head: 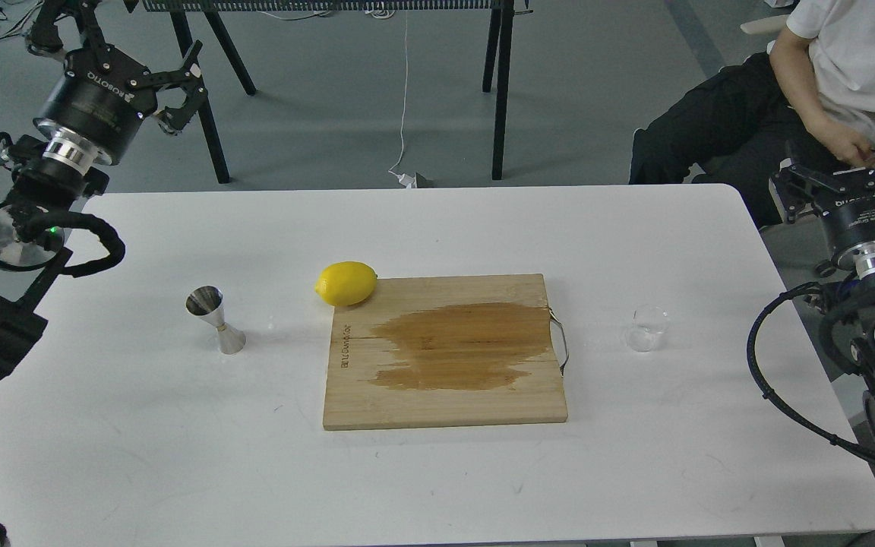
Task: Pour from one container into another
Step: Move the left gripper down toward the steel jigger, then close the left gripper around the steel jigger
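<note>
Here a white table [141, 456] fills most of the frame. In the middle lies a wooden cutting board [445, 410] with a big dark wet patch [464, 346] on it and a little metal handle [561, 342] on its right edge. A yellow lemon [345, 283] sits at the board's upper left corner, partly on the wood.

The shiny metal jigger [216, 319] stands upright on the table in the left part of the frame, near the board's left side but apart from it. The small clear cup [647, 328] stands upright in the right part of the frame, near the handle but not touching it. The two are well apart, with the board between them. I cannot tell if the cup has anything inside.

The left gripper [183, 91] is in the upper left of the frame, up past the far edge of the table. Its fingers are spread and hold nothing. The right gripper [836, 171] is at the right edge of the frame, beside the table. Its fingers are spread too. It touches no thing on the table.

A person [825, 83] in a white shirt sits in the upper right corner.
</note>
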`<action>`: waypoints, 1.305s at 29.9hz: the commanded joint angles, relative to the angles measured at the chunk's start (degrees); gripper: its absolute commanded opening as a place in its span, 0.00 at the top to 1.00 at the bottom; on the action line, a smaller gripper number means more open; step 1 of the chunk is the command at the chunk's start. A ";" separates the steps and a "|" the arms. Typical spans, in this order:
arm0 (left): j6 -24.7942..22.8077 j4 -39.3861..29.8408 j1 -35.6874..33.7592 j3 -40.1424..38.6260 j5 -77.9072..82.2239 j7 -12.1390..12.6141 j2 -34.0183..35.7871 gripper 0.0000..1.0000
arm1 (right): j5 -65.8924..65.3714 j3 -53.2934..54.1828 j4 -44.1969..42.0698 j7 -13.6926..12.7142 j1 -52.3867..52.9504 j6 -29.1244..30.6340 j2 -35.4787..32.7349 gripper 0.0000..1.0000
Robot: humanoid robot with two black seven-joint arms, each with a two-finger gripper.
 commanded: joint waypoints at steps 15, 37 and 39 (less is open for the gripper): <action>9.14 -23.70 16.23 -0.10 52.13 -10.94 15.49 0.00 | 0.01 0.60 0.31 0.08 -2.70 0.00 -1.47 0.00; 38.94 -6.76 31.18 10.27 113.86 -11.30 13.21 0.02 | 0.01 0.78 -0.04 0.00 -3.58 0.00 -1.38 0.00; 40.18 -4.56 31.18 10.71 114.21 -11.56 11.45 0.02 | 0.01 0.78 0.04 0.00 -3.93 0.00 -1.38 0.00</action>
